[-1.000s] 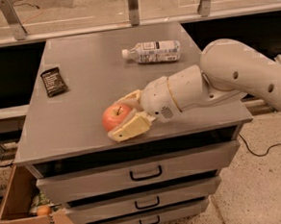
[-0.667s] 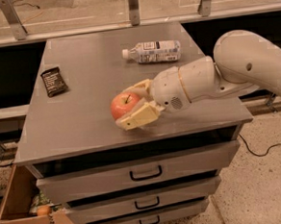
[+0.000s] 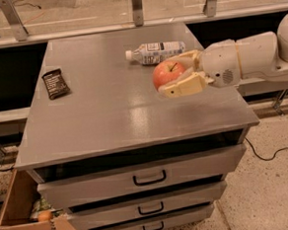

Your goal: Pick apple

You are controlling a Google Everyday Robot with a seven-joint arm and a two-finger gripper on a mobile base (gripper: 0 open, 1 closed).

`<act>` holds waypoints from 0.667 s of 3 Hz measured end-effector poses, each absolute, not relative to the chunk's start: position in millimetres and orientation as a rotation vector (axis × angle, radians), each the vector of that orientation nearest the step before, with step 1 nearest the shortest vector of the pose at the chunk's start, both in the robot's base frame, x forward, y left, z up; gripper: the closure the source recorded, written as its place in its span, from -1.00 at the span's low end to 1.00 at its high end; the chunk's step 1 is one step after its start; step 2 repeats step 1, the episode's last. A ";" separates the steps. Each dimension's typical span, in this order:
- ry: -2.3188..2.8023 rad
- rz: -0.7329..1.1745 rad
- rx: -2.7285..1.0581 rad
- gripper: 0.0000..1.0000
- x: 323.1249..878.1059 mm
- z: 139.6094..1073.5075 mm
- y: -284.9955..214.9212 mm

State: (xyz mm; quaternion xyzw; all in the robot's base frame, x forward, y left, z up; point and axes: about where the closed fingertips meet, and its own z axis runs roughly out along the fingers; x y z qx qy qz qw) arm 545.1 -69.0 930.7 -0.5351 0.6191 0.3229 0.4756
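Your pincer was clamped on the apple, holding it seemingly clear of the table so the pick counts; water bottle lay just behind.

You have the gripper at about 2 o'clock from the middle of the grey cabinet top, with its arm reaching in from 3 o'clock. Its two cream fingers clamp the apple, one above and one below, stem up. Just beyond the apple, toward 12 o'clock, you see a plastic bottle lying on its side. A dark packet lies at 10 o'clock, well apart. Under the top sit three drawers. At 7 o'clock an open cardboard box holds a small orange fruit.
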 end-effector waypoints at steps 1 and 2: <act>1.504 0.780 -1.308 1.00 546.8 936.2 -68.9; 1.504 0.780 -1.308 1.00 546.8 936.2 -68.9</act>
